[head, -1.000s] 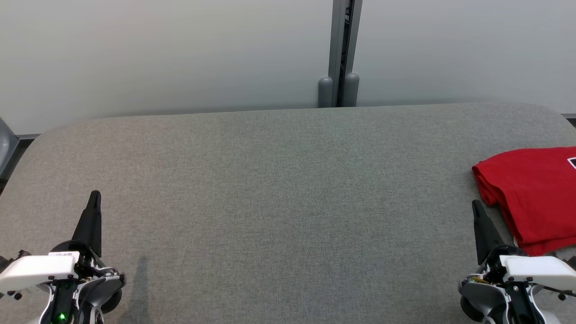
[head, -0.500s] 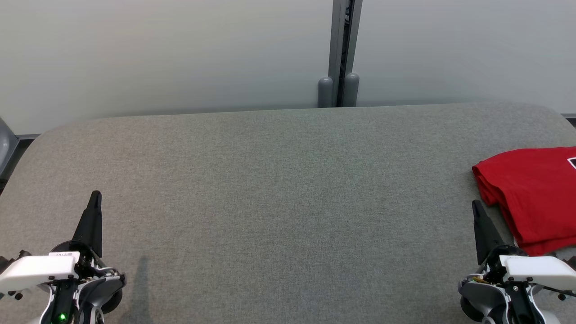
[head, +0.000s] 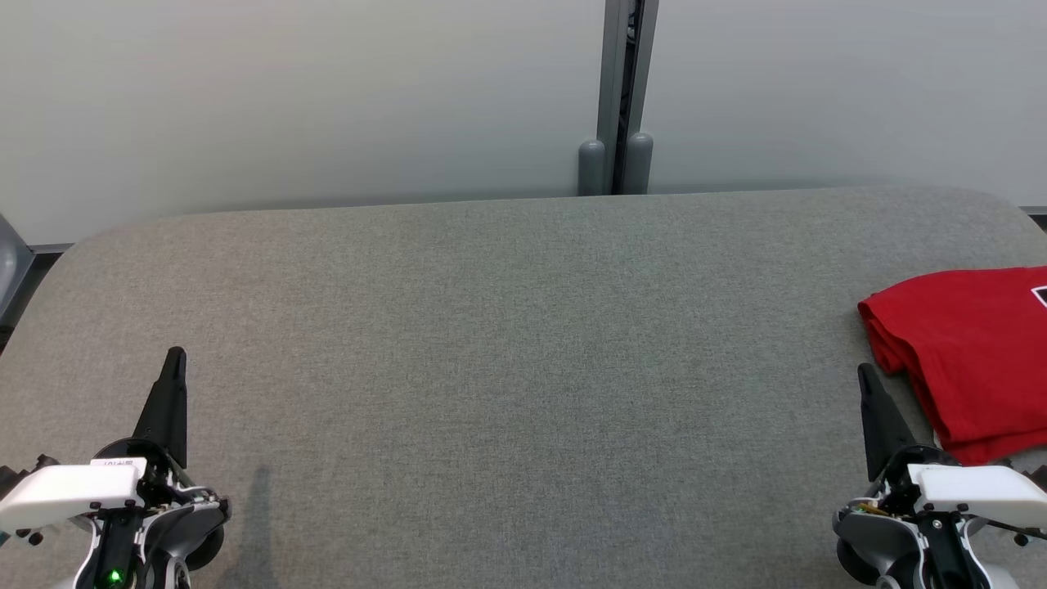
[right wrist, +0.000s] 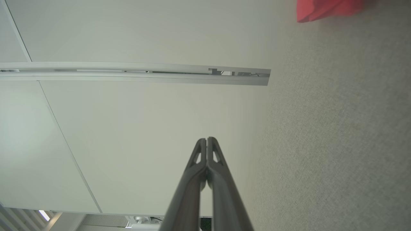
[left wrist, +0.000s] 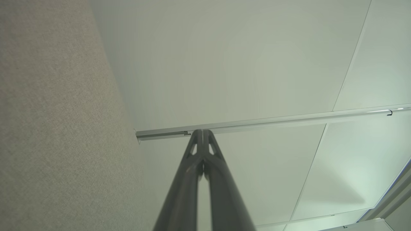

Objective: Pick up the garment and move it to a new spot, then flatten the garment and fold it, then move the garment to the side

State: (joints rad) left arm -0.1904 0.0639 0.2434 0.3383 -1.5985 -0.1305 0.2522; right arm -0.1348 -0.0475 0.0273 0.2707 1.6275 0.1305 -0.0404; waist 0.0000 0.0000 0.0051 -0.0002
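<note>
While the wide gray table (head: 491, 327) stretches out in front of the robot, the red garment (head: 973, 352) lies folded at its far right side and runs off the edge of the head view. The right gripper (head: 864, 375) sits just beside it, on its left, so that arm is nearer. The left gripper (head: 173, 357) is well apart from it. The 2 grippers have their fingers pressed together and hold nothing.

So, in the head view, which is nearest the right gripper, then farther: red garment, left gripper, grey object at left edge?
From the right gripper:
1. red garment, beside it, on its right.
2. left gripper, well to the left.
3. grey object, far left edge, beyond.
</note>
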